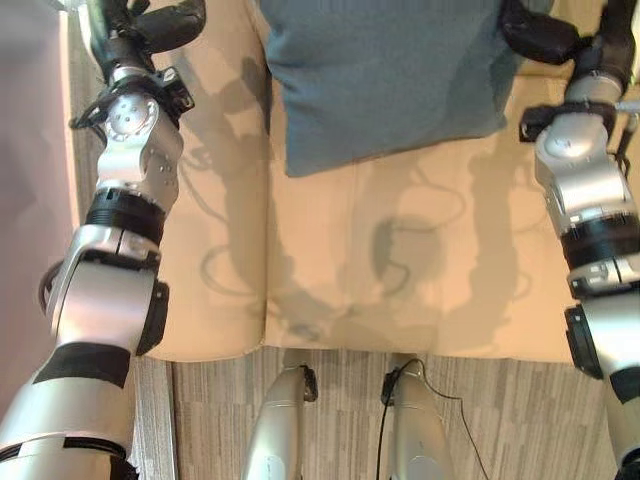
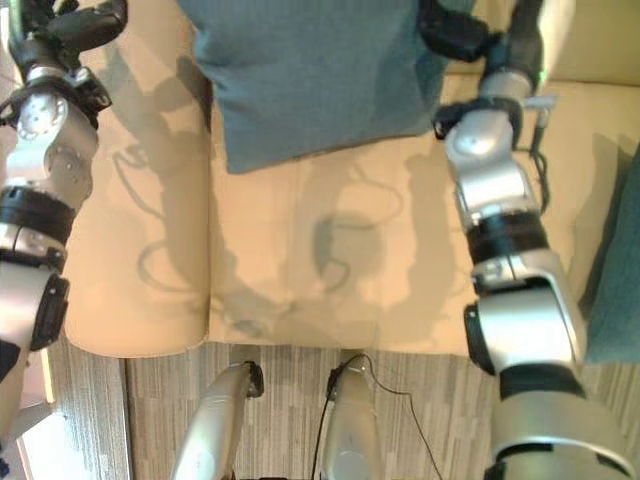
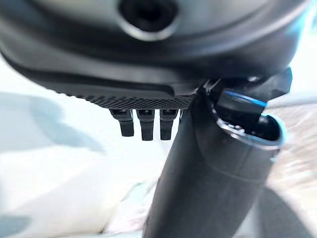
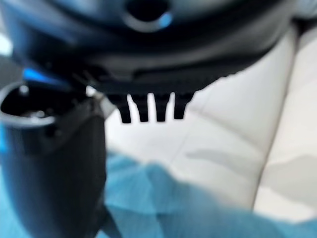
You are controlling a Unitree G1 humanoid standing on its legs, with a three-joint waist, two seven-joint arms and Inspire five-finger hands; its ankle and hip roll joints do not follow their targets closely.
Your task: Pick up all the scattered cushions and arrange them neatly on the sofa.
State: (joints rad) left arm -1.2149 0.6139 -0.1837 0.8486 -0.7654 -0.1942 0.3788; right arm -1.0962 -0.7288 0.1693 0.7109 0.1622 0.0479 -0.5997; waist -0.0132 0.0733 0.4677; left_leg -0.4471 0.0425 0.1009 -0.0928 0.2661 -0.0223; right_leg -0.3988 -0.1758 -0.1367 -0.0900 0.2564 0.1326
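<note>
Looking down in the left eye view, a teal cushion (image 1: 385, 75) lies on the cream sofa (image 1: 400, 290), on the seat pad beside the left armrest and toward the backrest. Left hand (image 1: 150, 25) hovers over the left armrest, apart from the cushion, fingers extended. Right hand (image 1: 540, 35) sits at the cushion's right edge; contact cannot be confirmed. Striped grey floor (image 1: 500, 420) runs along the sofa front.

Right eye view: a second teal cushion (image 2: 612, 260) shows at the right edge, on the sofa's right seat.

Left wrist view: fingers (image 3: 143, 126) straight, thumb held apart, pale sofa fabric past them; nothing held.

Right wrist view: fingers (image 4: 148, 111) straight, nothing clasped; teal cushion fabric just below the thumb, cream seat behind.

No legible writing or labels in any view.
</note>
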